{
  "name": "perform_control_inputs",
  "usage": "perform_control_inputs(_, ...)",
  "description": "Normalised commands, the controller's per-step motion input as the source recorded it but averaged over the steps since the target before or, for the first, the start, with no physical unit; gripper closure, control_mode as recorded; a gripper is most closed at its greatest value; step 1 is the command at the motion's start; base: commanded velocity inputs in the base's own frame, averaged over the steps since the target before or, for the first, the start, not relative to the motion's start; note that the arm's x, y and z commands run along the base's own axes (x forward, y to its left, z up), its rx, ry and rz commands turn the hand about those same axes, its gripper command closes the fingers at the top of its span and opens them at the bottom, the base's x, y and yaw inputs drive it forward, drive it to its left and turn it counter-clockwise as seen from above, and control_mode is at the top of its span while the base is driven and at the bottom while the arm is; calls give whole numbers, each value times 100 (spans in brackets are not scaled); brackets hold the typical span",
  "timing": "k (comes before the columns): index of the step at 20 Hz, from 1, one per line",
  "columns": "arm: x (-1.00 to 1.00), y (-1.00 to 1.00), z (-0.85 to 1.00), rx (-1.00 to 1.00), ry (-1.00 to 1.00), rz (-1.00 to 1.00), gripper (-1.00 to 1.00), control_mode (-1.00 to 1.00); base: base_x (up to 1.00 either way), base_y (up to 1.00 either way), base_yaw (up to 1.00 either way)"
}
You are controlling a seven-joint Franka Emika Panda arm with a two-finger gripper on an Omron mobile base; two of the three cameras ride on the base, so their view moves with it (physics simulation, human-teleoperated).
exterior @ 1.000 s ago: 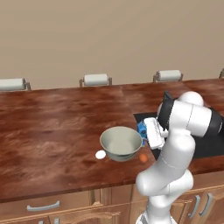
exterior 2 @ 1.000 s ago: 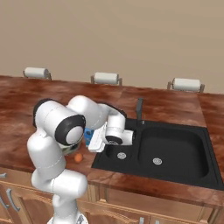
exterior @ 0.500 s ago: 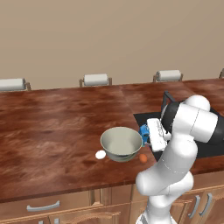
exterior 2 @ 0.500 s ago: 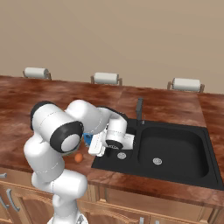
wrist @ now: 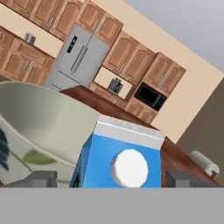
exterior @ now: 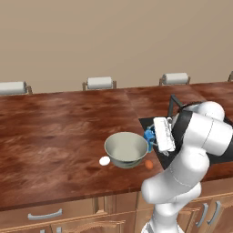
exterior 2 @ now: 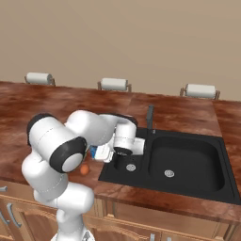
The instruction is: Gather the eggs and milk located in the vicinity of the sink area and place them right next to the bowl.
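A blue milk carton [wrist: 120, 157] stands upright on the wooden counter [exterior: 59, 136], just right of the bowl [exterior: 126, 149]. The gripper [wrist: 109, 178] has its fingers [wrist: 41, 178] spread wide on either side of the carton, not clamping it. An orange-brown egg [exterior: 149, 164] lies near the bowl.

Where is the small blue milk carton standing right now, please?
The small blue gable-topped milk carton stands on the wooden counter, between the pale grey-green bowl and the black sink, just beyond the orange-brown egg.
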Motion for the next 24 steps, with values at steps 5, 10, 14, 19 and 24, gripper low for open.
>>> perform_control_inputs(5, 0, 0, 41, 0, 0, 0, -100, -100, 0, 0, 0)
perform_control_inputs(10, 0, -6, 54, 0, 0, 0, -100, -100, 0, 0, 0)
perform_control_inputs(14, -11, -20, 65, 0, 0, 0, -100, -100, 0, 0, 0)
perform_control_inputs(19, -54, -15, 60, 0, 0, 0, -100, -100, 0, 0, 0)
perform_control_inputs(24, -89, -7, 43, 0, 0, 0, -100, -100, 0, 0, 0)
